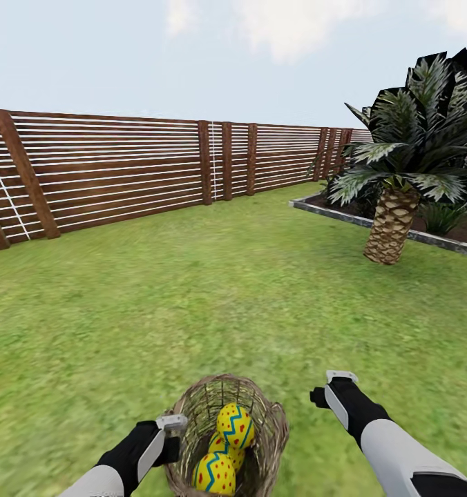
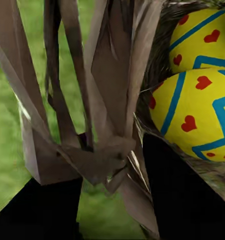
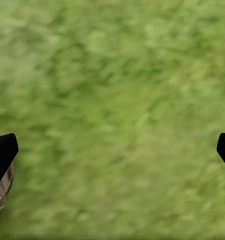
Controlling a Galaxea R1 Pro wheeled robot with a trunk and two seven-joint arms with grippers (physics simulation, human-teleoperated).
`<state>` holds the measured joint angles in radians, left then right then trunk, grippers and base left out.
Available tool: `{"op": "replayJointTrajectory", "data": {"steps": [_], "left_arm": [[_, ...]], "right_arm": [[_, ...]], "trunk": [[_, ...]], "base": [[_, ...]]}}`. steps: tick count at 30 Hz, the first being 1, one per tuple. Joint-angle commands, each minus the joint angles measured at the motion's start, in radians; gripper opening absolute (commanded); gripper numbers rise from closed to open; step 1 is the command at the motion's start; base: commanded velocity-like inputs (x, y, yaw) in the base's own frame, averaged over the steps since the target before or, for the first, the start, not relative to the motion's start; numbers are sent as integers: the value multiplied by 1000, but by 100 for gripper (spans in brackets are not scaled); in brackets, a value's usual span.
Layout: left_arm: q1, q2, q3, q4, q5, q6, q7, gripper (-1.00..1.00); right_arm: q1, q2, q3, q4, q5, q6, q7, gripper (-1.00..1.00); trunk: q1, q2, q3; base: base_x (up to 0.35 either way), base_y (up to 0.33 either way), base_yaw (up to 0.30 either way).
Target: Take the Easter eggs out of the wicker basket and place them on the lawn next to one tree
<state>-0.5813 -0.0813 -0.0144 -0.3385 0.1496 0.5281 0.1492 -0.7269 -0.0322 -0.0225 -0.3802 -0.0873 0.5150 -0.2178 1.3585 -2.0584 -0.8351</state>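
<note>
Eggs (image 1: 235,426), small yellow painted, light, smooth, slippery: pinch mid-belly; left end effector (image 1: 171,422) clamps brown wicker basket (image 1: 275,428) rim, right end effector (image 1: 341,377) spread.

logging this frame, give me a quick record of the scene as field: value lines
eggs: three Easter eggs lying in the wicker basket
basket: held above the lawn, tilted
left gripper: at the basket's rim, wicker strands between its fingers
right gripper: open, over bare grass, holding nothing
surroundings: wooden fence behind, palm tree at a bordered bed
task state: no egg out yet
</note>
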Motion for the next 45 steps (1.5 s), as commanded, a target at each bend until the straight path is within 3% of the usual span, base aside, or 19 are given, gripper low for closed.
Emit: {"op": "replayJointTrajectory", "data": {"steps": [1,5,21,22,24,26,28,29,31,33,36,40,45], "left_arm": [[0,0,4,-2,2,0,6,-100],[0,0,7,-2,1,-2,6,-100],[0,0,7,-4,1,-3,6,-100],[0,0,7,-4,1,-2,6,-100],[0,0,7,-4,1,-2,6,-100],[0,-1,7,-4,1,-2,6,-100],[0,-2,7,-4,1,-2,6,-100],[0,-2,7,-4,1,-2,6,-100],[0,-2,7,-4,1,-2,6,-100],[0,-2,7,-4,1,-2,6,-100],[0,-2,7,-2,1,-3,6,-100],[0,1,8,-2,2,-4,4,-100],[0,3,10,3,2,-19,3,-100]], "right_arm": [[0,0,-1,-2,-9,3,-6,100],[0,0,0,-2,-9,3,-6,100],[0,-2,0,-2,-9,3,-5,100],[0,-8,0,-2,-9,3,4,100],[0,-44,1,-1,-5,3,145,100],[0,-59,0,1,19,3,194,100],[6,-74,0,10,34,0,202,100],[9,-87,-1,17,101,-3,204,100],[17,-93,-2,77,167,-13,205,100],[25,-119,-1,245,198,-126,204,100],[51,-156,-2,394,251,-311,204,100],[145,-203,-2,417,254,-389,204,100],[250,-200,-2,420,257,-486,204,100]], "trunk": [[0,0,-1],[0,0,-1],[-61,112,49],[-65,119,52],[-73,133,59],[-81,147,65],[-88,161,71],[-92,168,74],[-100,182,80],[-107,196,87],[-119,217,96],[-134,245,109],[-153,280,124]], "base": [[0,0,0],[0,0,0],[0,0,0],[0,0,0],[0,0,0],[0,0,0],[0,0,0],[0,0,0],[0,0,0],[0,0,0],[0,0,0],[0,0,0],[0,0,197]]}}
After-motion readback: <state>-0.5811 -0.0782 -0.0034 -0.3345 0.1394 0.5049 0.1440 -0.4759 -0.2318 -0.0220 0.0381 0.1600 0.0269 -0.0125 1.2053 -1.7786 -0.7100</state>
